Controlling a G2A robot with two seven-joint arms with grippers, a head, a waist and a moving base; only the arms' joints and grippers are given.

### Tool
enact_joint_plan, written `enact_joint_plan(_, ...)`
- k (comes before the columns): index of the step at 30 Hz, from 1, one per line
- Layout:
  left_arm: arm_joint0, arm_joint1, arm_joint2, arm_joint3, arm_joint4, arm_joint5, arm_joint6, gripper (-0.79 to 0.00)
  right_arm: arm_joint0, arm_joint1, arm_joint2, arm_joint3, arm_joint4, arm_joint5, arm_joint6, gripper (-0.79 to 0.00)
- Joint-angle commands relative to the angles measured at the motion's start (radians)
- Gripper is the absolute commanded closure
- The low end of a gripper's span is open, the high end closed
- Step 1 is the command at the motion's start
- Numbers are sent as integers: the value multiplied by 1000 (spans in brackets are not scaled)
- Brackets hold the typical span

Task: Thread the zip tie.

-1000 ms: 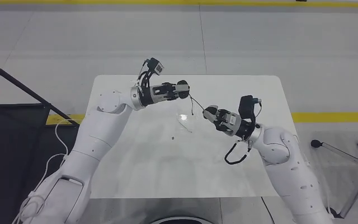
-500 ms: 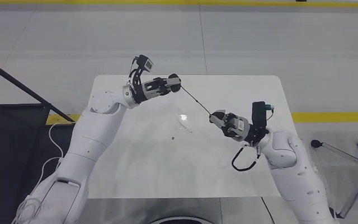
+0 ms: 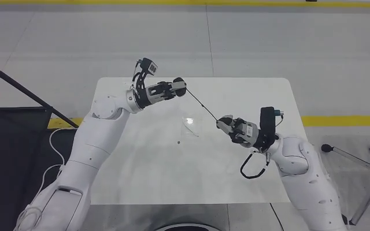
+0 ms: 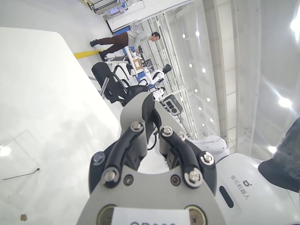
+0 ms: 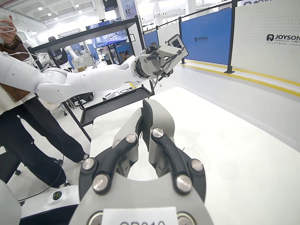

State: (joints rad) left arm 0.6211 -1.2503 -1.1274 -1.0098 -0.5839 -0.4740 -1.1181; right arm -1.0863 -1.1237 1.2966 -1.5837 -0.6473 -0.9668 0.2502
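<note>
Top view: left gripper (image 3: 182,87) and right gripper (image 3: 221,120) pinch zip tie (image 3: 202,105)

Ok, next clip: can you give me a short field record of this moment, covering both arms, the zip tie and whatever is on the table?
left gripper: fingers shut on one end of the zip tie, held above the table
right gripper: fingers shut on the other end
zip tie: black, runs straight between the two grippers, off the table
loop: none visible
table: white
clear plastic piece: lies flat on the table between the arms, not touched
</note>
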Motion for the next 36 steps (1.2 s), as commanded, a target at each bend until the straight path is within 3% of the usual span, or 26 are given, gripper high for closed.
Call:
enact_joint_plan(1,0,0,3,-4,3,2,-8,-292,2,0,1,-23,-45,58,16,0)
enact_joint_plan(2,-1,0,4,-5,7,3,-9,-391,2,0,-1,-36,-64,80,19,0)
enact_joint_plan(3,-3,0,4,-3,15,5,-6,-785,3,0,-2,-49,-88,102,24,0)
enact_joint_plan(7,-2,2,-3,-6,45,12,37,-785,6,1,-9,-110,-199,177,58,0)
enact_joint_plan(12,16,14,-33,-27,152,56,180,-785,10,3,-45,-212,-415,295,163,0)
enact_joint_plan(22,115,45,-103,-219,395,238,427,-785,60,-10,-221,-282,-774,425,383,0)
enact_joint_plan(28,161,55,-136,-294,407,280,436,-785,106,-29,-325,-247,-887,471,489,0)
enact_joint_plan(36,181,59,-151,-312,387,267,419,-785,165,-57,-423,-184,-933,475,618,0)
